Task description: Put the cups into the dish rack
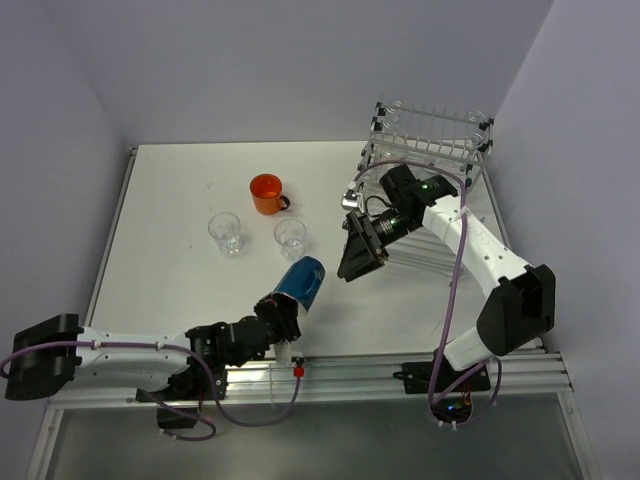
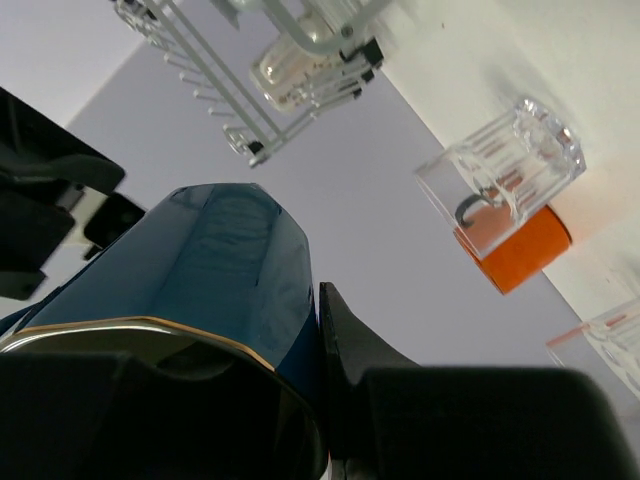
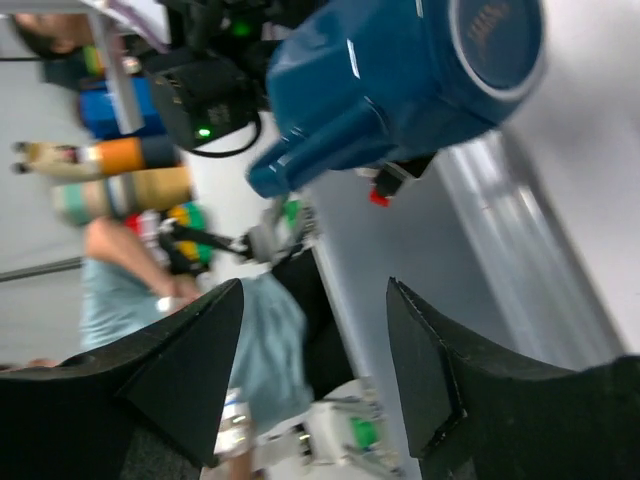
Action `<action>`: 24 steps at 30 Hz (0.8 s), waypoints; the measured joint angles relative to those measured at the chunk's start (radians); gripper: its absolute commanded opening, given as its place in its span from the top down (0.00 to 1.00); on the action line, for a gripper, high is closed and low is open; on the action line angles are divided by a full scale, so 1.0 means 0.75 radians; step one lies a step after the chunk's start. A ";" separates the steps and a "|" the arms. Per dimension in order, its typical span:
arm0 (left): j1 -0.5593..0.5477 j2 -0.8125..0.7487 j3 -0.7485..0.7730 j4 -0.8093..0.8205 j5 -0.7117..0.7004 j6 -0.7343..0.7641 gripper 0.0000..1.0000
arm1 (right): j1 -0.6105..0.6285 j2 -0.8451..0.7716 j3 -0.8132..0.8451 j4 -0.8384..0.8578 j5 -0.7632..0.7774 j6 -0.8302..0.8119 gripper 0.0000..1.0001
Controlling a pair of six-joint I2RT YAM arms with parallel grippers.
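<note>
Blue glazed mug (image 1: pixel 302 279) hung at near centre, clamped by the left gripper (image 1: pixel 284 306), base offered to the parted, empty right gripper (image 1: pixel 355 262), probably for handover to the far-right silver wire dish rack (image 1: pixel 430 135).

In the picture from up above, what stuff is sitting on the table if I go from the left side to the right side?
clear tumbler → orange mug → second clear tumbler → dish rack
</note>
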 measured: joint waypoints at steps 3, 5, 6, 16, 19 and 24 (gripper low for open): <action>-0.054 0.024 0.002 -0.007 -0.002 0.000 1.00 | 0.001 0.012 -0.060 0.011 -0.087 0.057 0.31; -0.079 0.039 0.007 -0.028 -0.004 0.000 1.00 | 0.004 0.011 -0.153 0.057 -0.178 0.150 0.31; -0.092 0.044 0.012 -0.047 -0.004 0.000 1.00 | 0.009 0.011 -0.213 0.094 -0.222 0.220 0.33; -0.172 0.083 0.047 -0.154 -0.037 0.000 1.00 | 0.115 0.012 -0.554 0.578 -0.380 0.833 0.38; -0.193 0.110 0.051 -0.176 -0.053 0.000 1.00 | 0.097 0.012 -0.565 0.657 -0.384 0.914 0.35; -0.211 0.137 0.069 -0.235 -0.081 0.000 1.00 | 0.045 0.012 -0.592 0.694 -0.366 0.968 0.30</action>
